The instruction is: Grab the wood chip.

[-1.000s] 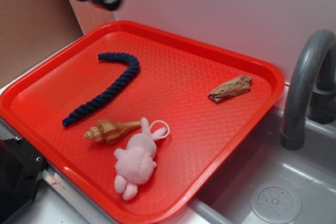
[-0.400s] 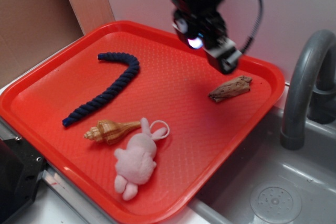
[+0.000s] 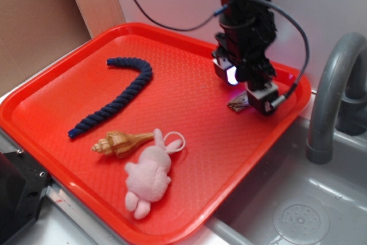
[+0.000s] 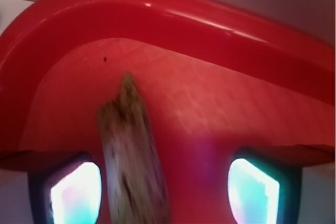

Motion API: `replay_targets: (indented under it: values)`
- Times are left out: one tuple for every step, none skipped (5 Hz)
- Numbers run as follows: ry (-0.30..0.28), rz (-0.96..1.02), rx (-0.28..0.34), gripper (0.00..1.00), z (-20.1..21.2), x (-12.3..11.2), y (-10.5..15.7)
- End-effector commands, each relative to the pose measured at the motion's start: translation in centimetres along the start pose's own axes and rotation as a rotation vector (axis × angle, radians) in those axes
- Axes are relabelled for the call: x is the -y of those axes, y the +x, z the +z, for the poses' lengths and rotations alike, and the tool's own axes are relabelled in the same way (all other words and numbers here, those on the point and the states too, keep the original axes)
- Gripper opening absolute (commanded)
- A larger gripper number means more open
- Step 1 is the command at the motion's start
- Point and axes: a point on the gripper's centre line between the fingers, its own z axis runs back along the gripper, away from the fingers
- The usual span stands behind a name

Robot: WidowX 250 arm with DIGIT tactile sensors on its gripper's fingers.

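Currently the gripper (image 4: 165,192) hangs spread over the wood chip (image 4: 134,150), which lies nearer one finger (image 4: 73,190); next, in my judgement: centre, lower, close.

Toy kitchen setup; grey sink (image 3: 321,210) and faucet (image 3: 331,93) beside red tray (image 3: 189,84)

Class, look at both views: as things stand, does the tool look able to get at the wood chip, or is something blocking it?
Probably yes. The tool hangs open right over the wood chip, which lies between its fingers, nearer one side. Nothing else on the red tray is near it.
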Motion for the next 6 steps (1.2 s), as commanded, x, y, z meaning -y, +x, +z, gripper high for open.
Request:
replay_targets:
  values:
    - [0.038,-0.089,0.061,1.00,0.4,3.5,0.6]
    - [0.072,-0.088,0.059,0.00,0.2,3.4,0.5]
    - [0.063,-0.068,0.053,0.00,0.5,3.0,0.1]
    - [0.100,-0.053,0.032,0.00,0.4,3.0,0.1]
    - [0.188,0.027,-0.004,0.00,2.1,1.7,-0.3]
    - [0.190,0.283,0.039,0.00,7.2,-1.9,-3.3]
